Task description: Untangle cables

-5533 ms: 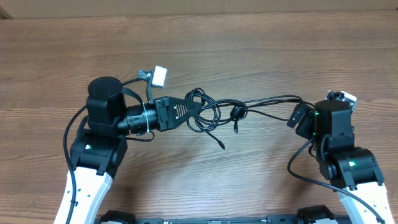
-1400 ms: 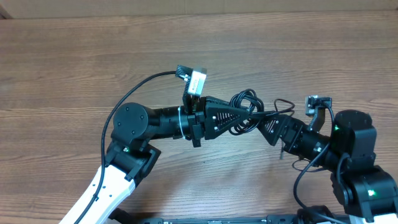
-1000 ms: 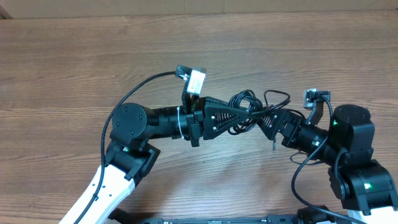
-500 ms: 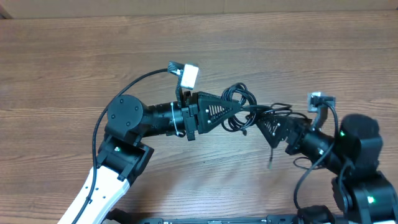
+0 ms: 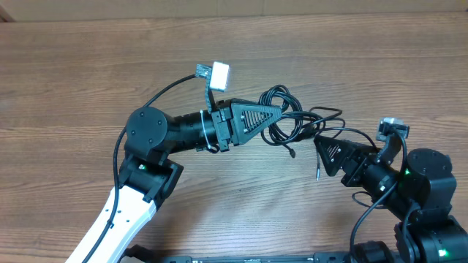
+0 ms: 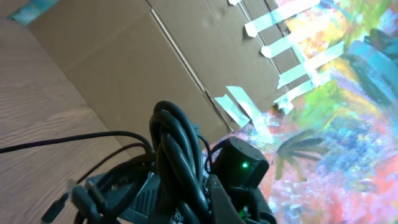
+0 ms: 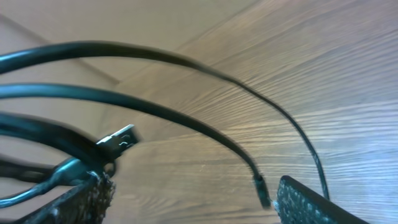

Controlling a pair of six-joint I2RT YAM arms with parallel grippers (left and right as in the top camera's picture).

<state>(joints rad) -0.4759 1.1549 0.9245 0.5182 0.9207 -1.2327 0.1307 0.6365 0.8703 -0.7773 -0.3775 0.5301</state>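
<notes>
Several thin glossy cables (image 5: 287, 117) bunched in left fingers (image 5: 256, 121); right fingers (image 5: 333, 153) seemingly apart

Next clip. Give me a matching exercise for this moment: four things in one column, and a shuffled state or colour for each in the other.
Things
1. left gripper
2. right gripper
3. cable coil
4. table

States
A. brown wood grain
B. open wide
C. black, looped several times
D. shut on the cable coil

Pairs: 1-D, 2-B, 3-C, 4-A
</notes>
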